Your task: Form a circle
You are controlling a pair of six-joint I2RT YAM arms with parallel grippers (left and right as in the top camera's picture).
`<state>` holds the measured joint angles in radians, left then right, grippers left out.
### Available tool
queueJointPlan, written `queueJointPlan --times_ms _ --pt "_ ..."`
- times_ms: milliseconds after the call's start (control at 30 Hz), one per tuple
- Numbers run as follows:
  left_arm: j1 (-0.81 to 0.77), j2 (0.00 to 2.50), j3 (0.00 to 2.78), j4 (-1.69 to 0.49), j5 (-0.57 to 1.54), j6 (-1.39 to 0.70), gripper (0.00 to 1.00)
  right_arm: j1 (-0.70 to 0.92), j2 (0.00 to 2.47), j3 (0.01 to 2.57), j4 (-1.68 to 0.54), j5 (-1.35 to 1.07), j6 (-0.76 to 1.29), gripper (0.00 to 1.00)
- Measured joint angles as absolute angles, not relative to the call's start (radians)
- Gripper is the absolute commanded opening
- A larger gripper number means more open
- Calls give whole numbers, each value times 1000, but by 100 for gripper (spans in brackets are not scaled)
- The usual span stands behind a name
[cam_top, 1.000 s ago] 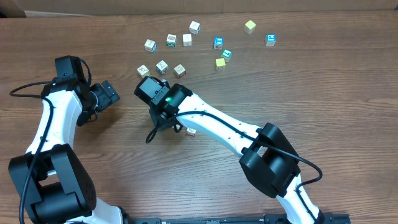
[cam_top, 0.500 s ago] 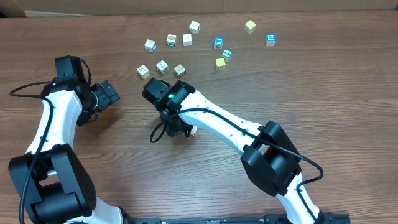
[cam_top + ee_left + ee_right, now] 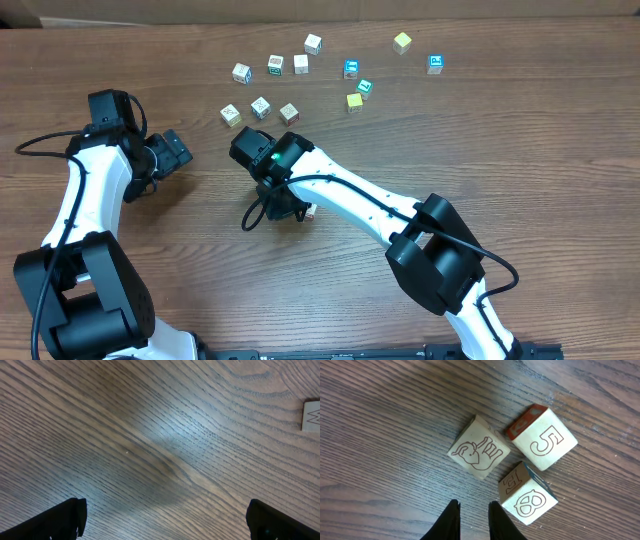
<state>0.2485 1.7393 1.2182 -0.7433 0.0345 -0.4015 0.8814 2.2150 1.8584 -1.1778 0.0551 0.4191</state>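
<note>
Right wrist view: circle (image 3: 479,447) is a tight three-cube cluster, right gripper (image 3: 471,521) just beside it, jaws narrowly apart, empty. Overhead hides the cluster under that gripper mid-tabletop, one cube (image 3: 310,211) peeking out. Left gripper (image 3: 175,150) wide, empty

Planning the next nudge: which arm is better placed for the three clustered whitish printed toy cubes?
Right. The right gripper hovers beside the whitish printed toy cubes; the left gripper faces mostly bare wooden table.
</note>
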Motion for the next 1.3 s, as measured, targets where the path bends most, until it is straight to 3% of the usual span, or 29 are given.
queueJointPlan --times_ms 33,67,233,667,1300 --pt "249 1739 1218 -743 35 -402 100 881 2215 1858 -1178 55 422 4" --pt "249 1739 1218 -743 35 -402 100 881 2215 1858 -1178 56 430 4" --pt "249 1739 1218 -743 35 -402 100 881 2215 1858 -1153 52 488 4" --pt "249 1739 1218 -743 35 -402 99 839 2215 1858 -1196 59 875 4" --pt "249 1739 1218 -743 35 -402 99 918 2215 1858 -1192 165 1138 4"
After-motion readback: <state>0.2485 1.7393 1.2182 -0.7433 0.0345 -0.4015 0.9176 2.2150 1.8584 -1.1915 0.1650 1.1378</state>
